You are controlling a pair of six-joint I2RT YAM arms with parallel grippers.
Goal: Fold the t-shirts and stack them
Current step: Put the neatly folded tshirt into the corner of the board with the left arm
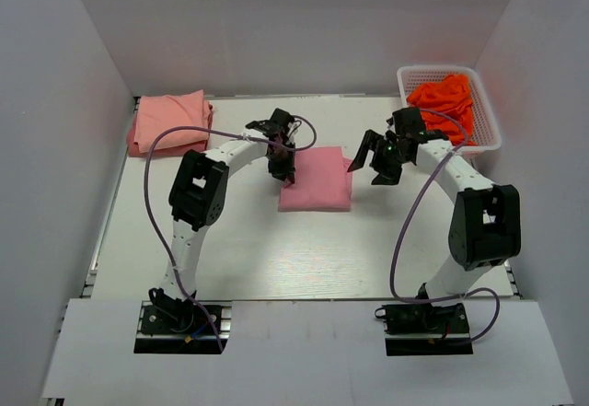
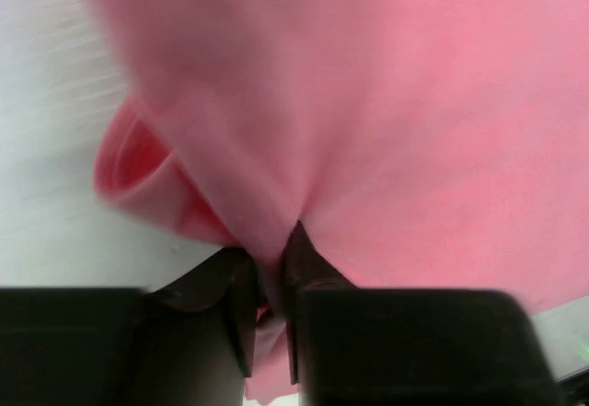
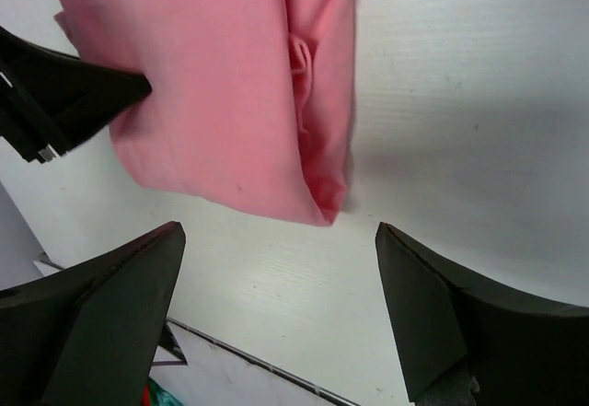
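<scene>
A rose pink t-shirt [image 1: 317, 179] lies folded into a rectangle at the middle of the table. My left gripper [image 1: 283, 168] is shut on the cloth at its left edge; the left wrist view shows pink fabric [image 2: 368, 111] pinched between the fingers [image 2: 299, 268]. My right gripper [image 1: 372, 161] is open and empty, just right of the shirt, whose corner [image 3: 276, 102] lies ahead of its fingertips [image 3: 414, 295]. A paler salmon pink t-shirt [image 1: 168, 121] lies folded at the back left.
A white basket [image 1: 490, 121] with orange cloth [image 1: 446, 102] stands at the back right. White walls close the table on three sides. The left arm's tip [image 3: 64, 93] shows in the right wrist view.
</scene>
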